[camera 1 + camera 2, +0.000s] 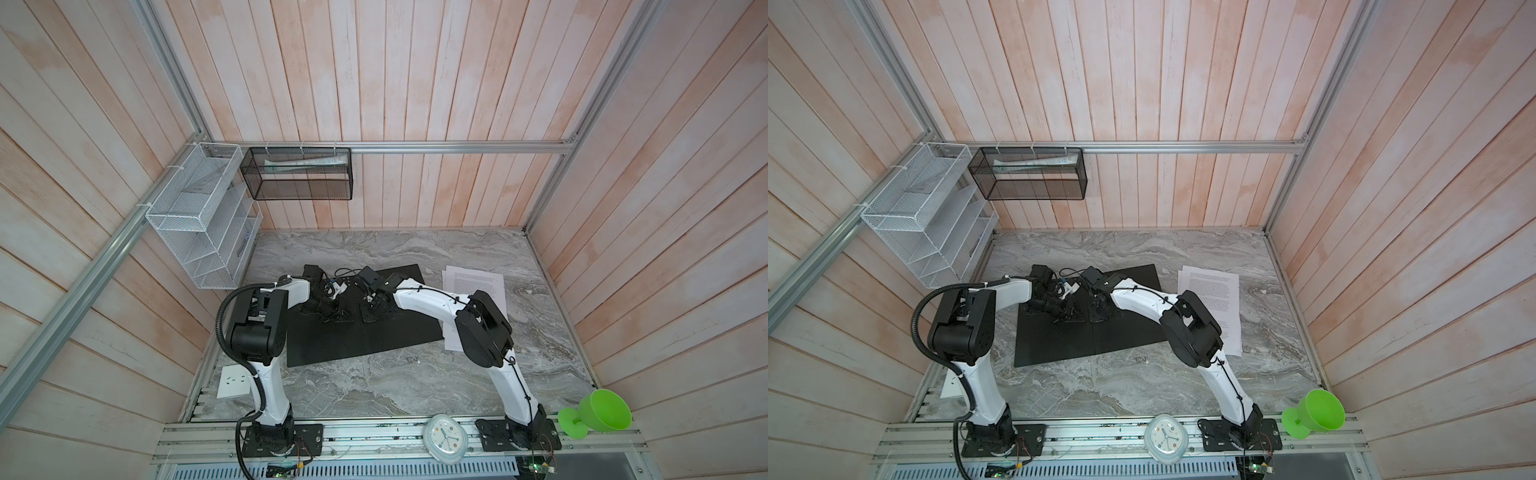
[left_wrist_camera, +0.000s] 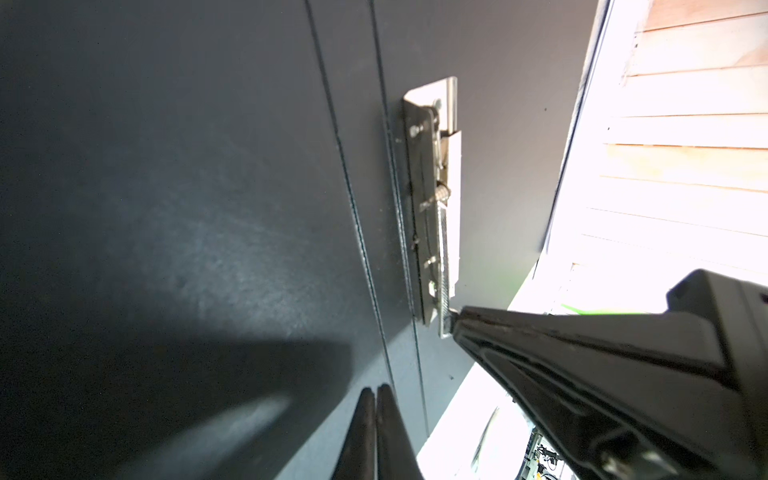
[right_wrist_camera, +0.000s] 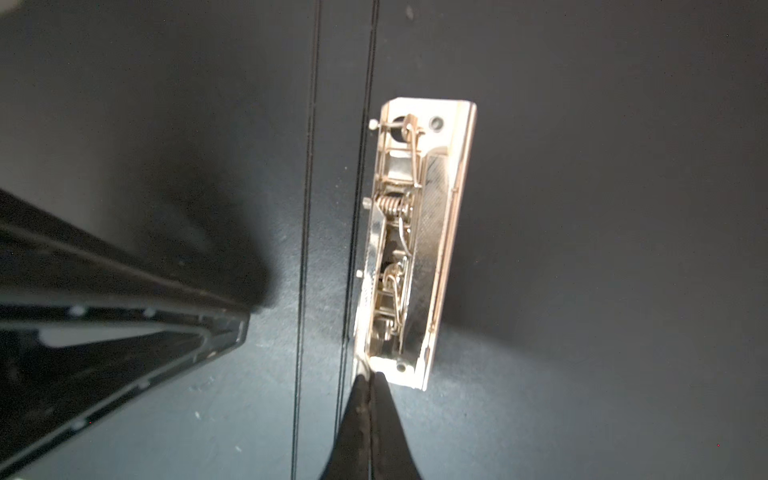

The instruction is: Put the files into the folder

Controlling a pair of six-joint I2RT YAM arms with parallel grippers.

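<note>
Lying open mid-surface, folder (image 1: 353, 345) sat under clenched left hand (image 2: 376, 390) beside spine; clenched right hand (image 3: 370, 378) touched metal clip (image 3: 411, 249) end; files (image 1: 473, 286) just beside, toward surface (image 1: 395, 390) right edge.

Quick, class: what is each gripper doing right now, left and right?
Left gripper: closed, holding nothing, over the open folder.
Right gripper: closed, tips at the metal clip's end; grip on it unclear.

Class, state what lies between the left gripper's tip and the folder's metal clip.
Two spine creases in the folder separate left gripper and metal clip; right wrist view.
</note>
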